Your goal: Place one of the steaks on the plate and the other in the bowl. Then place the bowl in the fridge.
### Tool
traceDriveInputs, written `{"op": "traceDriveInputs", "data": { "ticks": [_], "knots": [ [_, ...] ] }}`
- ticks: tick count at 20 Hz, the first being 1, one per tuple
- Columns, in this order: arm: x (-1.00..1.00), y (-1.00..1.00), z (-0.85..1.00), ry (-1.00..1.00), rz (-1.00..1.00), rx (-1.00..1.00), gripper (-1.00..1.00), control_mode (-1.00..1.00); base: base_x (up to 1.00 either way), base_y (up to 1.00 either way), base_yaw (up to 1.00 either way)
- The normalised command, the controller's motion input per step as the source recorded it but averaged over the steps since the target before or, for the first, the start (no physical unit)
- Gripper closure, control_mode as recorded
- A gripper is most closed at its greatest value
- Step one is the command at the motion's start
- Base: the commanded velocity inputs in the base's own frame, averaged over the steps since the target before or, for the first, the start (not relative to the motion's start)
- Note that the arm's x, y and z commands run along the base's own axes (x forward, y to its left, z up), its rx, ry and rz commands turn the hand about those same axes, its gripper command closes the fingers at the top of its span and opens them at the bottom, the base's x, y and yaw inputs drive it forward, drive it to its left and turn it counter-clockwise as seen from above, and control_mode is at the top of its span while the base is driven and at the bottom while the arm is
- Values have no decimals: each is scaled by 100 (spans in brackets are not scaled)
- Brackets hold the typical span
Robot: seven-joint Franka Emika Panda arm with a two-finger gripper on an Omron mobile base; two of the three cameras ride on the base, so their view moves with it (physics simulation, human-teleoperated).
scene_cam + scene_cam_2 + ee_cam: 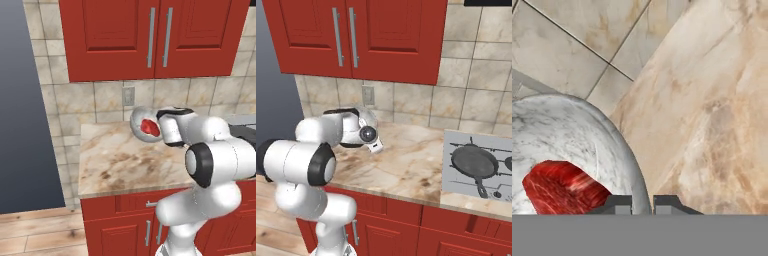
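One bowl (141, 123) and one steak (149, 127) are in sight, along with one black skillet (474, 163) and one wall outlet (128, 95). Two red upper cabinet doors (150, 35) hang above the tiled wall, each with a long metal bar handle.

The claw (642, 202) is nearly together, its two dark tips set on either side of the bowl's thin rim, one inside and one outside, so it is clamped on the bowl at the rim. In the left base view the bowl is held up off the bench (120, 165), tilted so its mouth faces the camera, close to the backsplash just below the outlet. In the right base view the hand covers most of the bowl, and a grey curve of its wall (369, 120) shows behind the wrist.

Inside the bowl lies the single dark-red steak (561, 187), resting against the marbled grey inner wall near the gripped side of the rim. The skillet sits on the grey cooktop (456, 172) at the right end of the bench, well apart from the bowl, with nothing in it. The marble bench surface below the bowl is bare, with red lower cabinets (115, 227) beneath it and wooden floor (35, 235) to the left
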Motion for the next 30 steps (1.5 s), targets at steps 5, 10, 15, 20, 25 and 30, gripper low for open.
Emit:
{"op": "traceDriveInputs", "data": {
  "ticks": [5,10,15,20,25,30],
  "knots": [
    [-40,0,76,-1,-6,0,100,-100,0,0,0],
    [-53,0,73,0,-5,0,100,-100,0,0,0],
    [-44,-3,77,2,-6,0,100,-100,0,0,0],
    [-30,-11,81,12,-2,-1,100,-100,0,0,0],
    [-33,-13,77,20,0,0,100,-100,0,0,0],
    [-36,-23,94,33,1,0,100,-100,0,0,0]
  ]
}}
